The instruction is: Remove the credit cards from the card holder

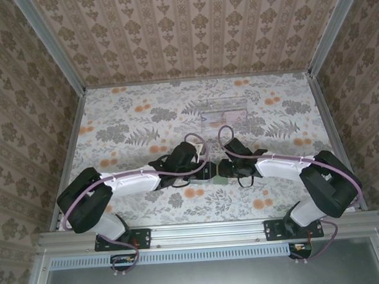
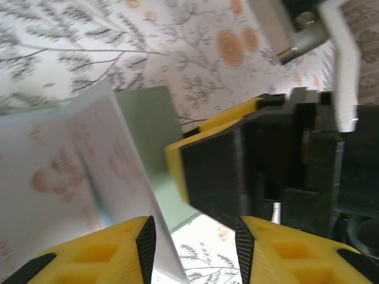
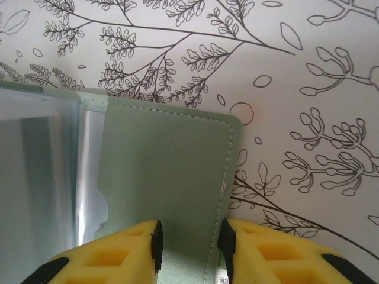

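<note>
The card holder [image 1: 215, 173] lies open on the table between both arms, a soft grey-green cover [image 3: 166, 165] with clear sleeve pockets [image 3: 35, 177]. My right gripper [image 3: 189, 238] is part open at the cover's near edge, and from the left wrist its yellow and black fingers [image 2: 177, 151] are at the green cover [image 2: 148, 124]. My left gripper [image 2: 192, 236] stands open. A lifted clear sleeve leaf [image 2: 71, 165] rests against its left pad, with bare table showing between the pads. I cannot make out credit cards in the sleeves. A pale pink card [image 1: 230, 115] seems to lie in the clear tray.
A clear plastic tray [image 1: 226, 107] stands beyond the grippers at the back middle of the floral tablecloth. Patterned walls close the table in on the left, right and far sides. Open cloth lies to either side of the arms.
</note>
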